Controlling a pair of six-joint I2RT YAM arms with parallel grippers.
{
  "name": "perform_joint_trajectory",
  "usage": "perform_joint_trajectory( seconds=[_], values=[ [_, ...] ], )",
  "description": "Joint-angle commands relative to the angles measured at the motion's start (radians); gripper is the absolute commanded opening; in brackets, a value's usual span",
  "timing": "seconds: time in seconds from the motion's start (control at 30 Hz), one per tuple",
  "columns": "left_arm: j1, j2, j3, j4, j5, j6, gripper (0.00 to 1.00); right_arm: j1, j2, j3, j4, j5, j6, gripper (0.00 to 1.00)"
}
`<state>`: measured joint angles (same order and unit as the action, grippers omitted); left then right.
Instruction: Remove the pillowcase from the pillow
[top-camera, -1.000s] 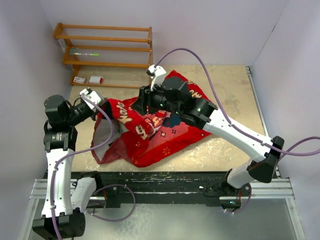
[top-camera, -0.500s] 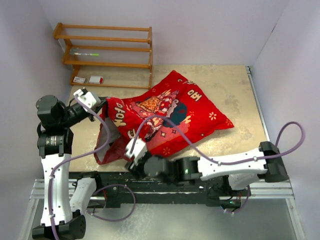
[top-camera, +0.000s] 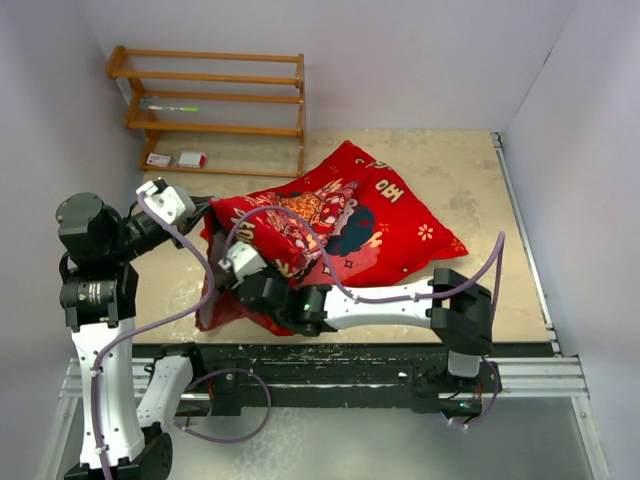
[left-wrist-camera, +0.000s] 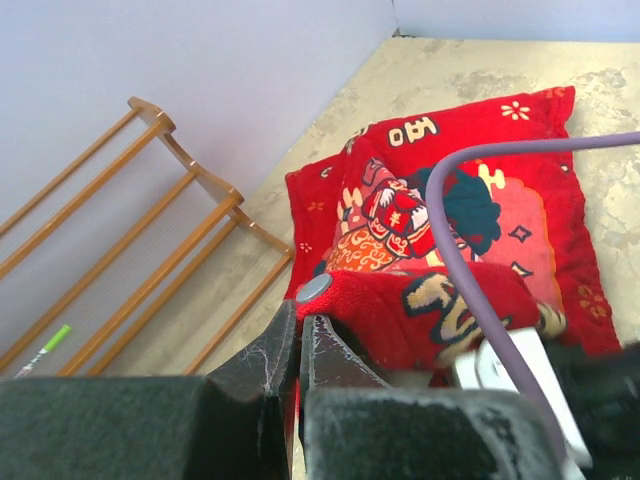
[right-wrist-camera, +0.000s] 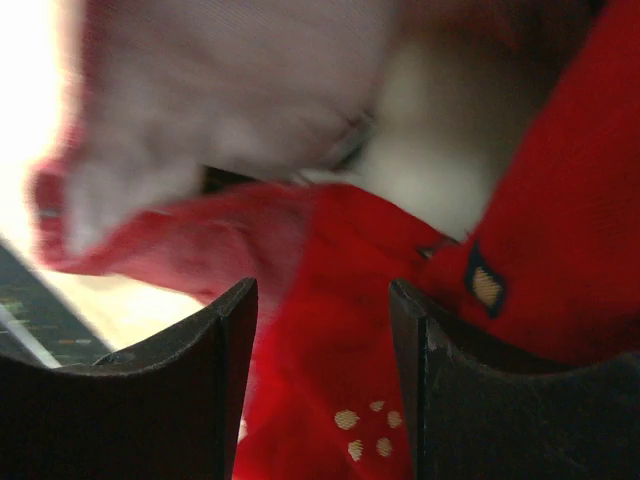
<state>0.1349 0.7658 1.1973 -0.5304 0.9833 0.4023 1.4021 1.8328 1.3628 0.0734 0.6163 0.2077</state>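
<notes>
Where the top view catches it, your pillowcase (top-camera: 370, 225) lies plump and red about mid-bench, on the bench (top-camera: 470, 165), one corner pointing at the back wall and its open end turned to the near left. Your left pincer (left-wrist-camera: 298, 318) is clenched on that open end's hem. The left wrist view has both fingers pressed together with red fabric pinched between them, and a small grey round snap (left-wrist-camera: 313, 288) sits right at the tips. The hem is lifted off the bench there and folded over, with yellow lettering showing. Reaching along the near edge to the same open end, your right pincer (right-wrist-camera: 322, 300) is released, jaws apart, with a loose fold of red fabric in the gap. You can't tell whether either finger touches it, because that view is blurred. Past the fingers you see the paler reddish lining of the case, and beside it a cream-white patch that is probably the pillow (right-wrist-camera: 430, 140), inside the case. A purple cable (left-wrist-camera: 445, 240) loops across the left wrist view in front of the case. Back left, a wooden rack (top-camera: 215, 95) stands against the wall, with a green-tipped stick (top-camera: 170, 105) on one shelf and a white-and-red box (top-camera: 191, 159) at its foot, the rack's right end close to the case.
</notes>
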Motion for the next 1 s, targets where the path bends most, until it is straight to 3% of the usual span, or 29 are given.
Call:
perform_joint_trajectory(
  seconds=[0.0, 0.17, 0.3, 0.43, 0.5, 0.6, 0.7, 0.8, 0.97],
  values=[
    [0.0, -0.014, 0.078, 0.017, -0.043, -0.006, 0.0, -0.045, -0.11, -0.191, 0.011, 0.097, 0.15, 0.57],
    [0.0, -0.029, 0.086, -0.025, 0.014, 0.03, 0.0, -0.079, -0.444, -0.482, -0.147, 0.196, 0.436, 0.54],
    [0.0, -0.046, 0.07, -0.108, 0.195, 0.063, 0.0, -0.107, -0.729, -0.601, -0.422, 0.292, 0.74, 0.53],
    [-0.001, -0.06, 0.032, -0.15, 0.321, 0.053, 0.0, -0.103, -0.864, -0.646, -0.427, 0.298, 0.736, 0.53],
    [-0.001, -0.069, 0.0, -0.176, 0.348, 0.081, 0.0, -0.046, -0.822, -0.623, -0.387, 0.255, 0.665, 0.54],
    [0.0, -0.071, -0.037, -0.261, 0.323, 0.187, 0.0, 0.193, -0.66, -0.514, -0.279, 0.302, 0.478, 0.6],
    [0.0, -0.05, -0.047, -0.362, 0.302, 0.298, 0.0, 0.348, -0.459, -0.373, -0.26, 0.349, 0.327, 0.62],
    [0.0, -0.043, -0.049, -0.41, 0.311, 0.349, 0.0, 0.383, -0.332, -0.23, -0.194, 0.35, 0.202, 0.63],
    [0.0, -0.06, -0.042, -0.396, 0.31, 0.346, 0.0, 0.343, -0.197, -0.15, -0.073, 0.256, 0.082, 0.66]
  ],
)
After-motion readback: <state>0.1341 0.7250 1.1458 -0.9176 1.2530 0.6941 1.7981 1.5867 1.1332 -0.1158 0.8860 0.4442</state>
